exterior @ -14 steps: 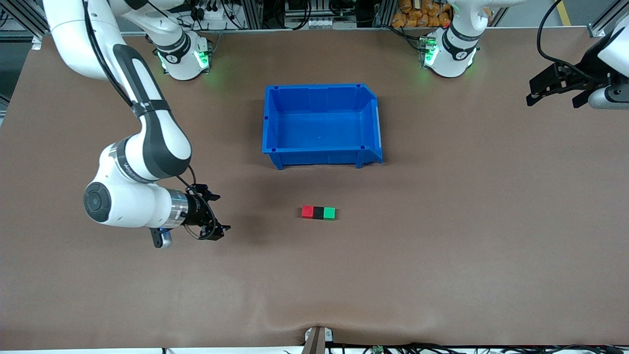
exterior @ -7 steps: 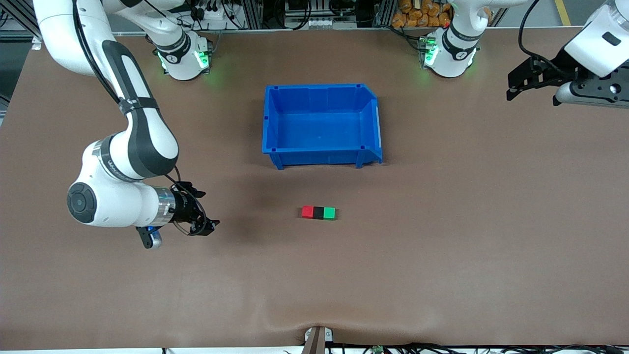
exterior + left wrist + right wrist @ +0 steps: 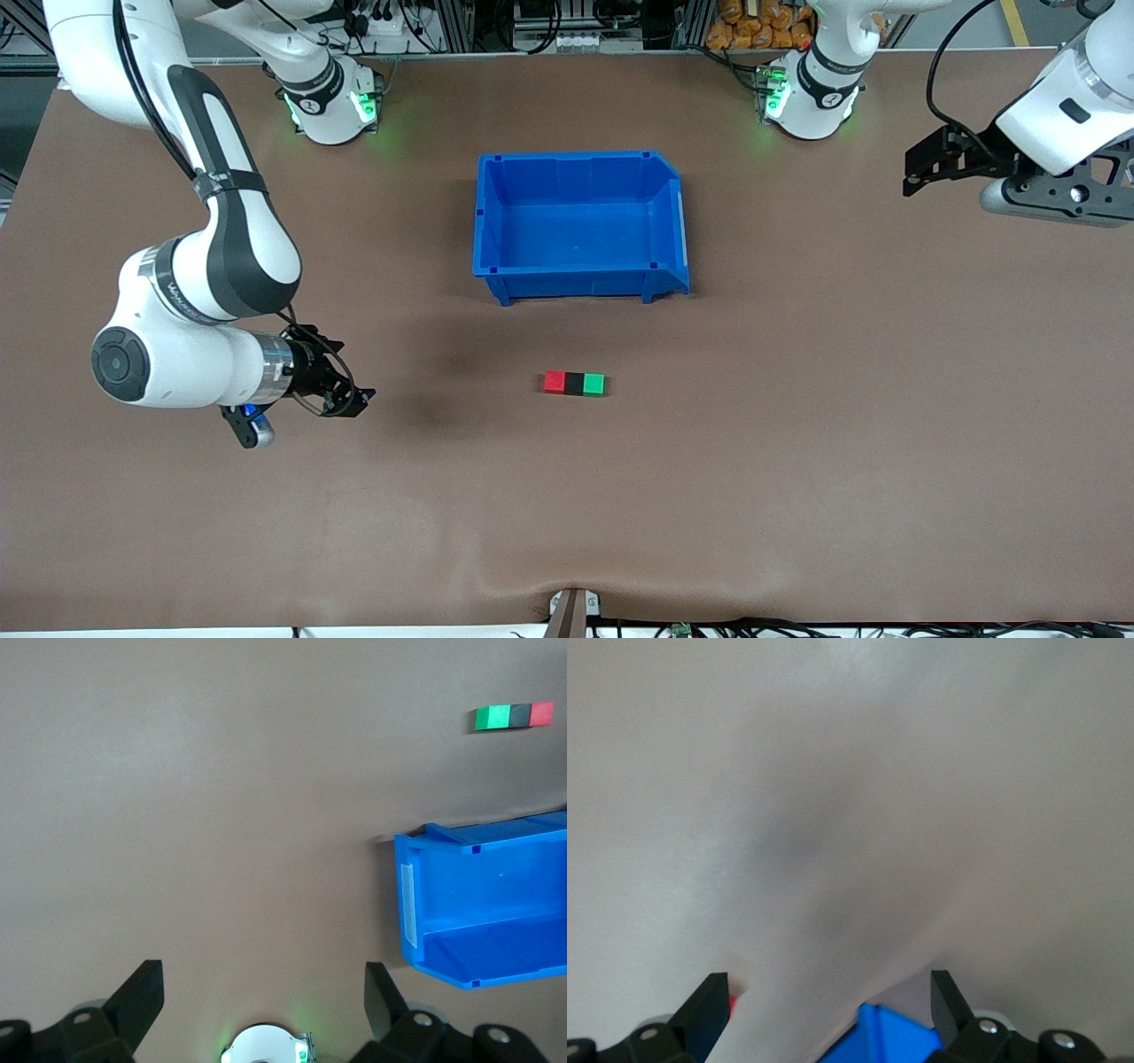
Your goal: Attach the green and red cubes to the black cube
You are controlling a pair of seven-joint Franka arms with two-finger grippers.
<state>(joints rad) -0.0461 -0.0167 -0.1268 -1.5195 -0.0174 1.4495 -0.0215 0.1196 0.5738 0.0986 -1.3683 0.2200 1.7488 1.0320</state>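
Cubes: the red cube point(image 3: 555, 382), black cube point(image 3: 574, 383) and green cube point(image 3: 594, 384) lie touching in one row near the middle of the desk point(image 3: 797, 461), nearer the front camera than the blue bin point(image 3: 580, 221); the black one sits between the other two.
Task state: judged done, since both coloured cubes already touch the black one.
Right hand point(image 3: 341, 399): released, empty, well above the desk toward the right arm's end, well apart from the row.
Left hand point(image 3: 926, 168): released, empty, over the desk near the left arm's edge.
Risk: an arm sweeping low over the middle could knock the row apart or shove it against the bin.
Writing: lettering on the right arm's wrist band is too small to read; no other labels seen.
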